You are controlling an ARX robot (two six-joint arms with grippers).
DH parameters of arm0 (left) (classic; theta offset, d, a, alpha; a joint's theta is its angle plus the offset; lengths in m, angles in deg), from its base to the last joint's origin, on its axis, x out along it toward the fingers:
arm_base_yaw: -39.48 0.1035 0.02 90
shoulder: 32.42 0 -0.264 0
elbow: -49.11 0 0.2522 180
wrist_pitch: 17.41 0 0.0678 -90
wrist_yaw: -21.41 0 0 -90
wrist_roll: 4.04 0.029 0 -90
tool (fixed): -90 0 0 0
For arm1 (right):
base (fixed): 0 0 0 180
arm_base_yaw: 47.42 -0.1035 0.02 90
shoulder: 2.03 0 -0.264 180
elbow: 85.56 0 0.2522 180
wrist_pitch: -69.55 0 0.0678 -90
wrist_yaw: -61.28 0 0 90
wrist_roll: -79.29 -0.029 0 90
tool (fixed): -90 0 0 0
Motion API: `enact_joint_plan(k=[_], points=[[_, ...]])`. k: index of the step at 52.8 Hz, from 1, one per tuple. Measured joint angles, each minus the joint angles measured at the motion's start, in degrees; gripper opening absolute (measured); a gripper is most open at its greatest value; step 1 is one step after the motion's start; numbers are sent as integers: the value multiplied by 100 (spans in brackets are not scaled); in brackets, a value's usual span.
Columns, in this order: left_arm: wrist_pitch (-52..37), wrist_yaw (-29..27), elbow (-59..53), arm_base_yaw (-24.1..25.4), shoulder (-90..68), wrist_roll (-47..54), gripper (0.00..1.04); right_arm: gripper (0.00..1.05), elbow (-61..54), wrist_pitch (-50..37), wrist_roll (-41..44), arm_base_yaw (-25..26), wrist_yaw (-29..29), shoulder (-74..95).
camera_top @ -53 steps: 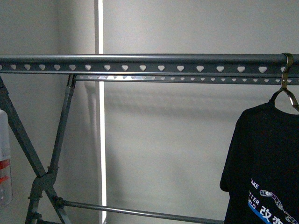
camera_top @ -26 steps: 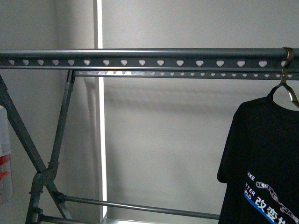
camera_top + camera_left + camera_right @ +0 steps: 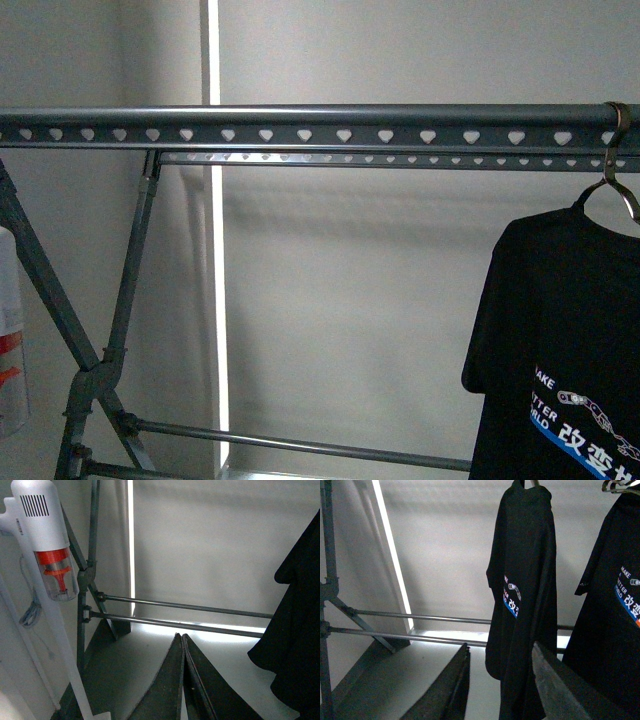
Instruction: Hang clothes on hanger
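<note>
The hanger is a dark-grey rack whose long rail point(image 3: 300, 125) has a row of heart-shaped holes. A black T-shirt point(image 3: 570, 350) with white print and a blue stripe hangs from the rail's right end on a metal hook point(image 3: 615, 150). Neither arm shows in the front view. In the right wrist view two black printed T-shirts point(image 3: 525, 580) point(image 3: 615, 605) hang side by side. My right gripper point(image 3: 500, 650) is open, and the nearer shirt's lower part hangs beyond its fingers. My left gripper point(image 3: 181, 636) is shut on nothing, with a black shirt point(image 3: 295, 630) off to one side.
Crossed rack legs point(image 3: 120, 330) stand at the left, joined by low horizontal bars point(image 3: 190, 608) point(image 3: 420, 617). A white stick vacuum with an orange part point(image 3: 50, 545) leans by the left leg and shows at the front view's left edge point(image 3: 8, 330). A grey wall lies behind.
The front view has shifted slightly: the rail sits a little higher in the frame and more of the low bar shows. The shirt still hangs at the rail's right end.
</note>
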Motion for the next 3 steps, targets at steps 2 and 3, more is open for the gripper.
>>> enact_joint_plan(k=[2, 3], points=[[0, 0, 0, 0, 0, -2, 4, 48, 0, 0, 0, 0, 0, 0], [0, 0, 0, 0, 0, 0, 4, 54, 0, 0, 0, 0, 0, 0]])
